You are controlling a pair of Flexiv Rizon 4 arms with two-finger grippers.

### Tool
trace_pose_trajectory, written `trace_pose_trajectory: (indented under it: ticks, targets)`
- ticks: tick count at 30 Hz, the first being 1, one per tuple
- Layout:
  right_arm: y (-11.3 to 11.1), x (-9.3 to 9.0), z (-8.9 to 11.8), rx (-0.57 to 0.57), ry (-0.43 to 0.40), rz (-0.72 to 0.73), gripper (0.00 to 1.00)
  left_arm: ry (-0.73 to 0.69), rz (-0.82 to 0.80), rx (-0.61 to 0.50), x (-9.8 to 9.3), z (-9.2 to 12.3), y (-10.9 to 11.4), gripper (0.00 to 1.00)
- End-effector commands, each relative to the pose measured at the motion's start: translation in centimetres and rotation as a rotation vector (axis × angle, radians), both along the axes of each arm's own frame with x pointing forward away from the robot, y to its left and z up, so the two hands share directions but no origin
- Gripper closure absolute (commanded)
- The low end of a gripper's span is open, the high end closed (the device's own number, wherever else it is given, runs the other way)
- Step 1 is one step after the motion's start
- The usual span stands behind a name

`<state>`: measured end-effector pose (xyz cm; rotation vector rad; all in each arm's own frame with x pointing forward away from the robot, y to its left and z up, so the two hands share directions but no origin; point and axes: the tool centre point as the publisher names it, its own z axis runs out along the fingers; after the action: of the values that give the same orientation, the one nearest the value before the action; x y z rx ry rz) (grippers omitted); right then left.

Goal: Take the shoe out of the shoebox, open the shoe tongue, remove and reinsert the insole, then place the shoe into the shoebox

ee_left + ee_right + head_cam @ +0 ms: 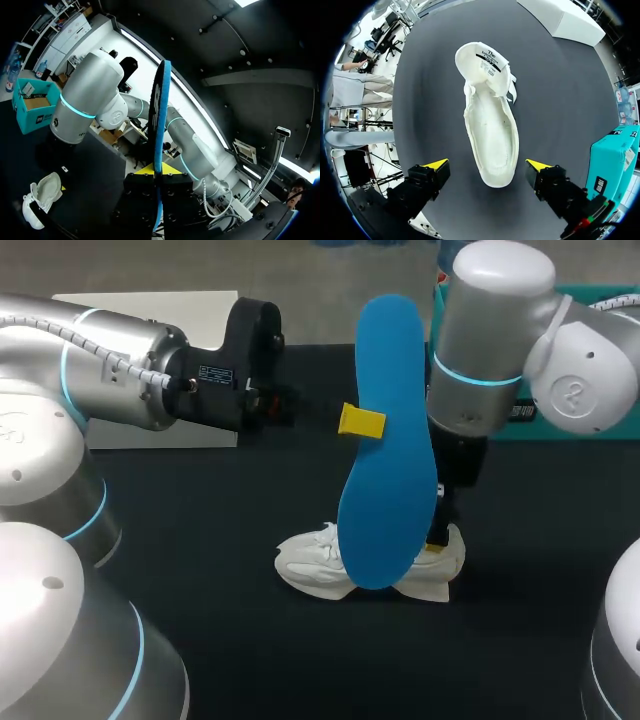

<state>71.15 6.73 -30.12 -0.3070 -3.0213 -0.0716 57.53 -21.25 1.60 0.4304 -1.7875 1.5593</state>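
A blue insole (385, 440) hangs upright in the air above the table, and my left gripper (362, 421) is shut on its edge at mid length. In the left wrist view the insole (159, 120) stands edge-on between the closed yellow tips of the left gripper (160, 171). The white shoe (325, 565) lies on the black table below it. Seen from my right wrist, the shoe (490, 120) shows its bare inside, tongue folded back towards the toe. My right gripper (487, 166) is open just above the heel, one finger on each side, not touching it.
The teal shoebox (600, 300) stands at the back right behind my right arm, also seen as the teal shoebox (610, 160) beside the right gripper. A white box (150, 310) lies at the back left. The table (250, 660) is black.
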Motion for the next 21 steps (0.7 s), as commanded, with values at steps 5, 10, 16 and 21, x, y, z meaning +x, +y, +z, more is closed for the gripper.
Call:
trace_pose_trajectory:
  ticks: [5, 10, 16, 21]
  targets:
    - [0.72, 0.02, 0.3, -0.04, 0.015, 0.014, 0.0, 0.0, 0.003, 0.0, -0.11, -0.06, -0.09, 1.0]
    - [0.95, 0.0, 0.15, -0.047, 0.032, 0.004, 0.0, 0.0, 0.003, 0.0, -0.11, -0.06, -0.09, 1.0]
    - [0.95, 0.0, 0.15, -0.047, 0.032, 0.004, 0.0, 0.0, 0.003, 0.0, -0.11, -0.06, -0.09, 1.0]
    - [0.95, 0.0, 0.15, -0.047, 0.032, 0.004, 0.0, 0.0, 0.003, 0.0, -0.11, -0.06, -0.09, 1.0]
